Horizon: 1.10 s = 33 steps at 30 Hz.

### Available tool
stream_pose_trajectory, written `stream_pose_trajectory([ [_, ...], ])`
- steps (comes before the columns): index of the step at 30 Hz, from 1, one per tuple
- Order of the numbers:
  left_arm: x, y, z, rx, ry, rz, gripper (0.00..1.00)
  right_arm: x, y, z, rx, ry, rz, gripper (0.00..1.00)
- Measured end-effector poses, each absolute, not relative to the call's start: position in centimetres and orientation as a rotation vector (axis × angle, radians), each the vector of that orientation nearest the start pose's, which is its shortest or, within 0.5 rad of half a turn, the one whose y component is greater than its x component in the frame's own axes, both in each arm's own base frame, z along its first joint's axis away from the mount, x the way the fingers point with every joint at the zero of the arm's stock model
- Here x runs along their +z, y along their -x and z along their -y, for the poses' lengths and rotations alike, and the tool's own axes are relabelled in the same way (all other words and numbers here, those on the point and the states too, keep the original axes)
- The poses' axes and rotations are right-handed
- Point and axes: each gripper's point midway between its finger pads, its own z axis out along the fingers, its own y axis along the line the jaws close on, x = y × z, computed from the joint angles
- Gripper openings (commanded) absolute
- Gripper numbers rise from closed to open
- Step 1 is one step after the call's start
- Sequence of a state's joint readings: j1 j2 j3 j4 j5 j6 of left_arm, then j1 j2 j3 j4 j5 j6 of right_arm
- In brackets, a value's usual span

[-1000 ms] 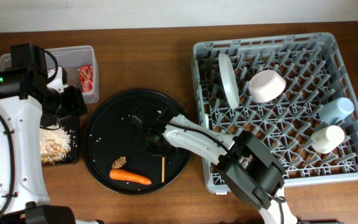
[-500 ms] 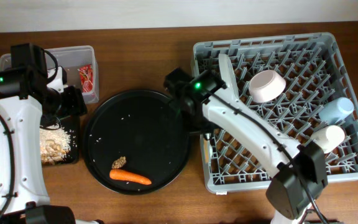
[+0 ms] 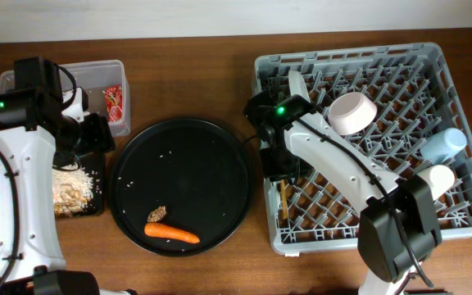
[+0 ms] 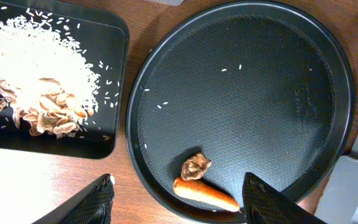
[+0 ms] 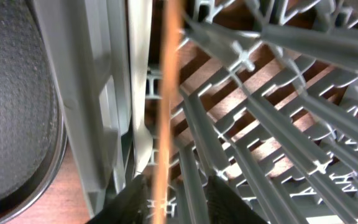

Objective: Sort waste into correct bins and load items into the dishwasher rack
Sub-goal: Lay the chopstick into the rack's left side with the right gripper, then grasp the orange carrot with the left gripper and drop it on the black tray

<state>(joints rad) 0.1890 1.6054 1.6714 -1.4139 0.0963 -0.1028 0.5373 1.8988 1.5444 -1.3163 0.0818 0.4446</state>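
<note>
**Containers.** The clear tub [image 3: 88, 78] holds the red wrapper [image 3: 111, 100]. The shallow black tray [image 4: 5, 127] holds the rice and food scraps [image 4: 42, 68]. The round black tray [image 3: 179, 164] carries the carrot [image 3: 172, 233] with the brown lump [image 3: 156, 214] just beside it, plus stray grains. The dishwasher rack [image 3: 367, 54] holds the plate [image 3: 301, 102] on edge, the bowl [image 3: 351, 112], the light-blue cup [image 3: 443, 145] and the small white cup [image 3: 433, 182].

**Chopstick.** Locate the chopstick [image 5: 165, 93] inside the rack, just beside its left wall. Its long axis runs parallel to that wall, toward the rack's near edge.

**Right gripper.** The right gripper [image 5: 176, 186] stands narrow, with the chopstick's end between its fingers [image 5: 135, 199]. They are opening and do not clamp it.

**Left gripper.** The left gripper [image 4: 178, 180] is spread wide and empty, above the black trays.
</note>
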Motion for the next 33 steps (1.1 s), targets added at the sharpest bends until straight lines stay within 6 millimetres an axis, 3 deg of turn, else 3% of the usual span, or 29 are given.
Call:
stream_pose_trajectory([
  [3,21.4,-32.1,-4.5,-0.127,0.412,-2.883,0.70,9.6,-29.1,-15.6,-0.184,0.153,-3.175,0.49],
  [4,21.4,-32.1,-4.5,-0.127,0.413,-2.884,0.70,11.2,-29.5,-15.7,-0.139,0.133,-3.132,0.54],
  [6,21.4,-31.8,-4.4,-0.127,0.415,-2.895,0.70,15.6,-30.7,-14.9,-0.025,0.064,-3.011,0.77],
  [8,21.4,-31.7,-4.3,-0.134,0.416,-2.899,0.70,20.4,-31.2,-10.4,0.068,-0.144,-2.893,0.98],
  [10,21.4,-31.9,-3.6,-0.175,0.401,-2.897,0.70,22.9,-30.5,-4.9,0.113,-0.292,-2.846,0.99],
  [13,19.8,-31.2,-0.9,-0.245,0.372,-2.955,0.73,23.0,-28.6,0.0,0.102,-0.419,-2.893,0.99],
  [15,17.4,-29.7,1.3,-0.272,0.409,-3.044,0.96,22.6,-28.0,1.7,0.100,-0.451,-2.910,0.99],
  [16,15.9,-28.7,2.5,-0.277,0.454,-3.090,0.99,22.2,-27.9,2.2,0.108,-0.461,-2.918,0.99],
  [18,12.6,-26.1,4.8,-0.262,0.581,-3.194,0.99,21.2,-27.5,2.2,0.122,-0.453,-2.950,0.99],
  [21,8.7,-22.7,6.4,-0.182,0.832,-3.267,0.99,20.5,-27.3,2.1,0.132,-0.445,-2.967,0.99],
  [25,6.1,-21.3,7.1,-0.141,1.046,-3.236,0.99,19.8,-27.2,2.1,0.133,-0.442,-2.978,0.99],
  [33,2.2,-18.9,9.3,-0.137,1.229,-3.198,0.99,19.3,-27.1,2.0,0.133,-0.444,-2.989,0.99],
])
